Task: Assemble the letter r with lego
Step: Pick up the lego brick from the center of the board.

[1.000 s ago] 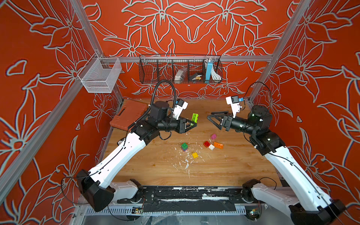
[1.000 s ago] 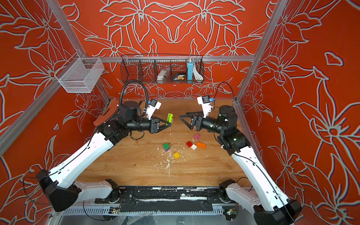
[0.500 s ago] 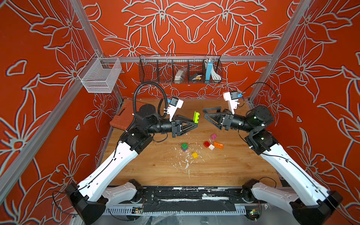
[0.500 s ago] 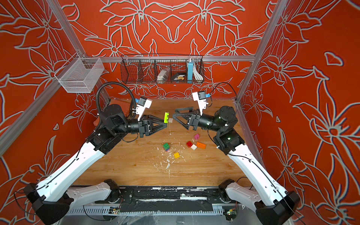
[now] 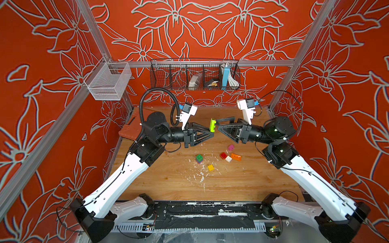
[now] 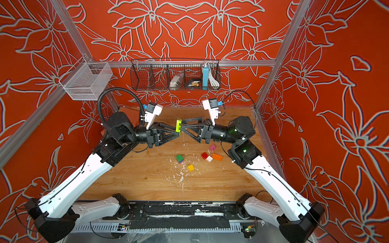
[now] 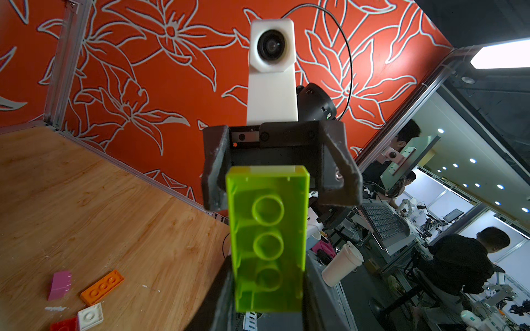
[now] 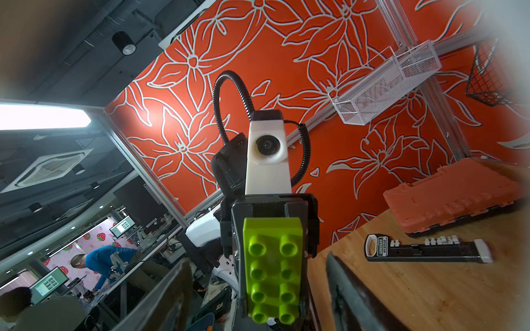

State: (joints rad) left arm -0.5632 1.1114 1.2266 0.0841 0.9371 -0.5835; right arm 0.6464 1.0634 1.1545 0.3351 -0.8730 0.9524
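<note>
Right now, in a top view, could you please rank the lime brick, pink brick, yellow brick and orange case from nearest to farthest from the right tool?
1. lime brick, at the tips of the right tool.
2. pink brick, on the table.
3. yellow brick, toward the robot.
4. orange case, back left corner.

top views: overhead, whole table [image 5: 168,185] | wrist views: close, facing each other, sharing lime brick [image 7: 268,238]

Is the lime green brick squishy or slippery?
Probably stiff: the lime brick looks like hard moulded plastic, undented in the left end effector. Likely light, since it's hollow underneath. Its glossy walls may be slippery.
</note>
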